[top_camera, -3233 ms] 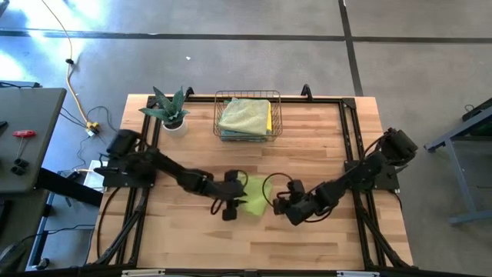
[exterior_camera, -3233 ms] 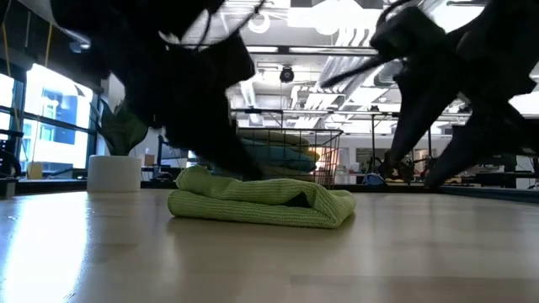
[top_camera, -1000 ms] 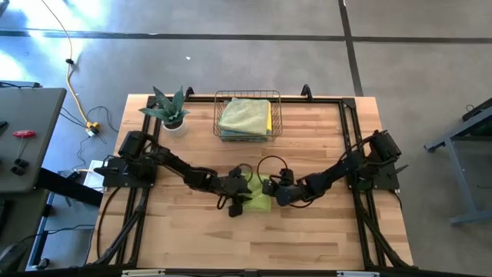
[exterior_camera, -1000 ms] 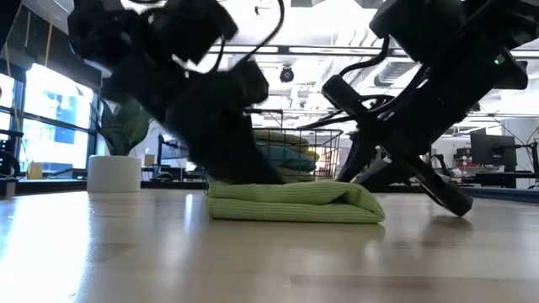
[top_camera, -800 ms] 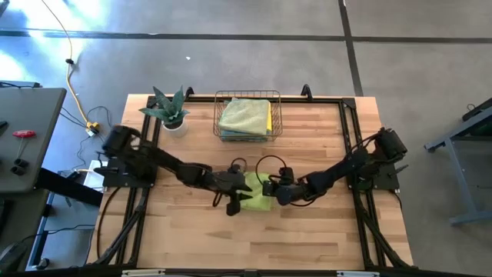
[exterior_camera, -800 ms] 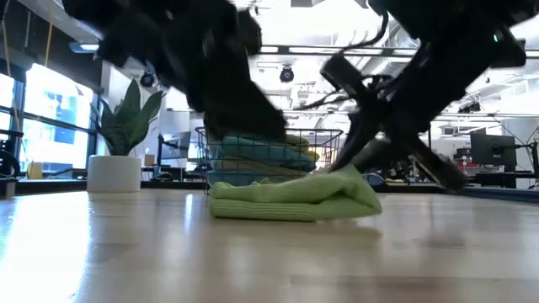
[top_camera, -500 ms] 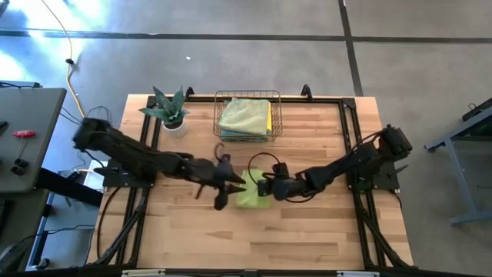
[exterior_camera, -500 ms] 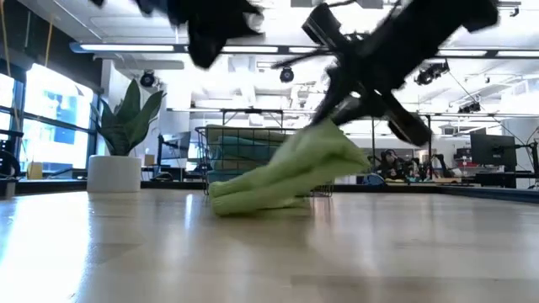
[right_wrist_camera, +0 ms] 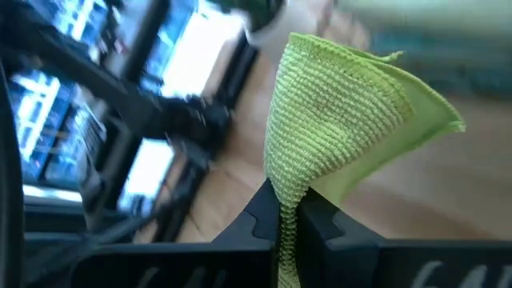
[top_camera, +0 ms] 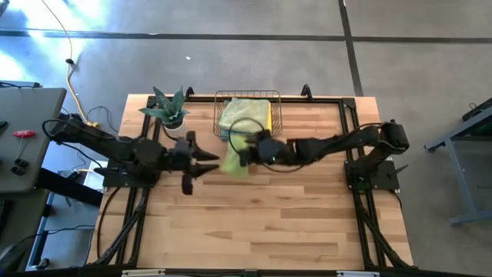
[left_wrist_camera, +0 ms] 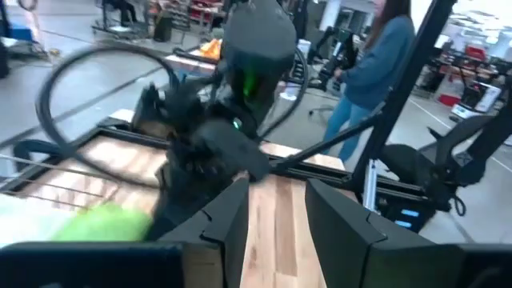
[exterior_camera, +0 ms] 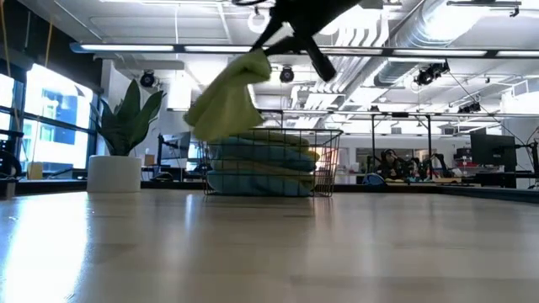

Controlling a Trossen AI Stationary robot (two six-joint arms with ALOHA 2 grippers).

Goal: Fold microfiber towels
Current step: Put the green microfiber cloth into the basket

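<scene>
**Folded green towel carried up toward the basket**

The right gripper (top_camera: pixel 244 156) has its two fingers pinched tight on one edge of the lime green towel (top_camera: pixel 233 160), and the cloth hangs clear of the table (top_camera: pixel 292 223), just in front of the wire basket (top_camera: pixel 247 98). From table height the towel (exterior_camera: pixel 226 105) droops in a soft bundle below the pinch, its free end sagging under its own slight weight. The wrist camera shows the knitted cloth (right_wrist_camera: pixel 336 120) fanning out from the narrow point where the fingers bite it.

It looks light, limp and a bit grippy, not slippery; nothing here can break. The risk, I'd say, is that the layers slide apart and the fold opens, since only one bunched edge is held. A hold across all the folded layers, near the thick edge, should keep it together.

The basket already holds a stack of other folded towels (top_camera: pixel 244 115), a pale green one on top. The left gripper (top_camera: pixel 201 159) waits off to the side near the potted plant (top_camera: pixel 169 108), fingers apart and holding nothing.
</scene>
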